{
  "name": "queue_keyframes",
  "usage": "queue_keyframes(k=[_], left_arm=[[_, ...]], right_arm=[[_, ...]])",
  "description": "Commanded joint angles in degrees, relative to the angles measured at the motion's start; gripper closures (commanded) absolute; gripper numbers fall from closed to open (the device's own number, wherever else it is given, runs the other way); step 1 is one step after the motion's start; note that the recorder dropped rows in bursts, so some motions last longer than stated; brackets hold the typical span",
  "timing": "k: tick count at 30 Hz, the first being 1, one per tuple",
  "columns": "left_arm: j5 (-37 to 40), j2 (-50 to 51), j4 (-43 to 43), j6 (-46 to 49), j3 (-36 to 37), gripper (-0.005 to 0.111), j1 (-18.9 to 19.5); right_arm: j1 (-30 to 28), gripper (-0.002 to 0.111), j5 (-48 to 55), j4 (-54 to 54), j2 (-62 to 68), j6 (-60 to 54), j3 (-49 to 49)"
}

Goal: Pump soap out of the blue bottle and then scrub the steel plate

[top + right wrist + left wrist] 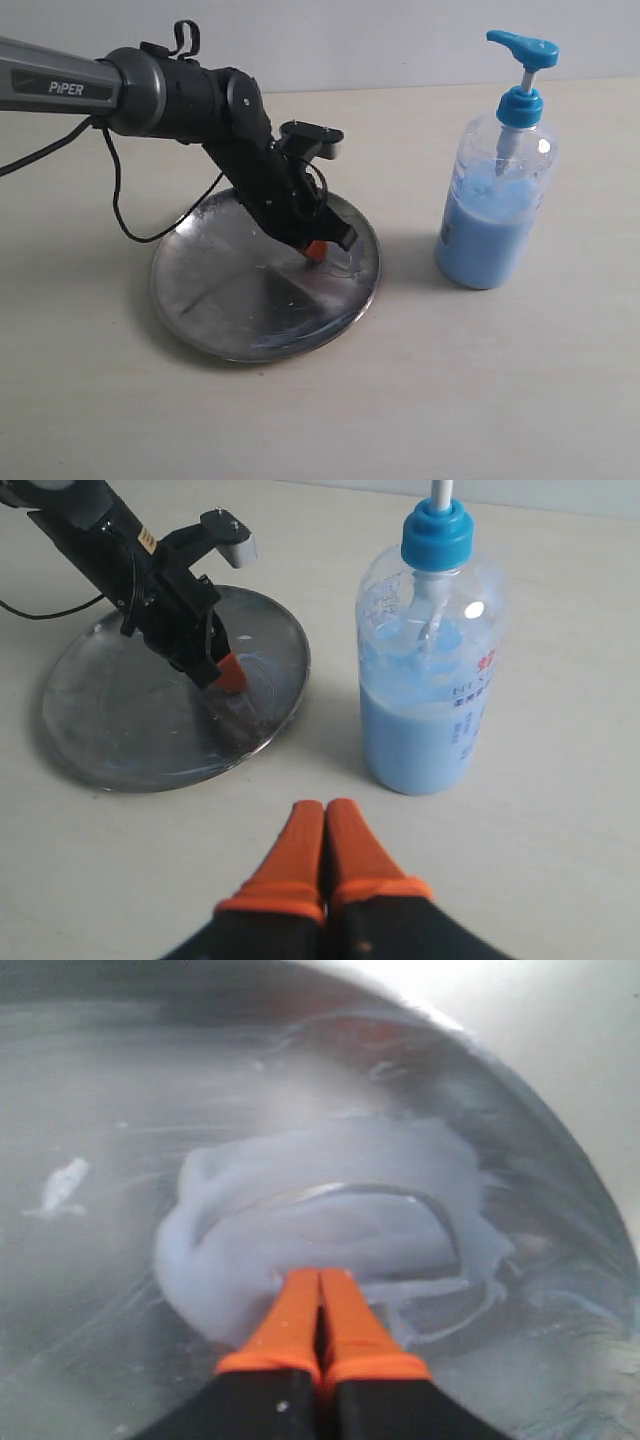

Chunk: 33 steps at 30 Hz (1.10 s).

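Clenched left hand [320,1280], tips in the soap smear [330,1210] on the steel plate [90,1090].

The bottle [495,220] stands right of the plate [215,300].

**One word legible: "PiPER"**

The brand word "PiPER" stands in white letters on the grey link of the left arm [60,85], seen in the exterior view. The blue bottle [430,680] carries a label [468,705] with a small red mark and lines of blue print, all too small to read.
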Motion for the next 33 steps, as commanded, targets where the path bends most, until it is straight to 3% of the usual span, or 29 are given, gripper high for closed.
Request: queue_keyframes(k=[1,7,17,24,33], left_arm=[[-0.2,2.7,0.7,0.4,1.7,0.107,-3.4],[-3.7,2.7,-0.6,1.3,1.7,0.107,-5.4],[-11.0,2.7,0.2,0.8,1.7,0.107,-4.1],[-10.3,1.0,0.9,-2.2,0.2,0.107,-1.3],[-9.3,-8.0,2.8,-2.2,0.2,0.107,-0.5]], right_arm=[[-0.2,0.108,-0.2,0.5,-0.5,-0.3,-0.3],[-0.2,0.108,-0.2,0.5,-0.5,-0.3,-0.3],[-0.2,0.108,-0.2,0.6,-0.5,-0.4,-0.3],[-0.2,0.108,-0.6,0.6,-0.5,-0.7,-0.3],[-0.2,0.108,-1.7,0.6,-0.5,-1.7,-0.3]])
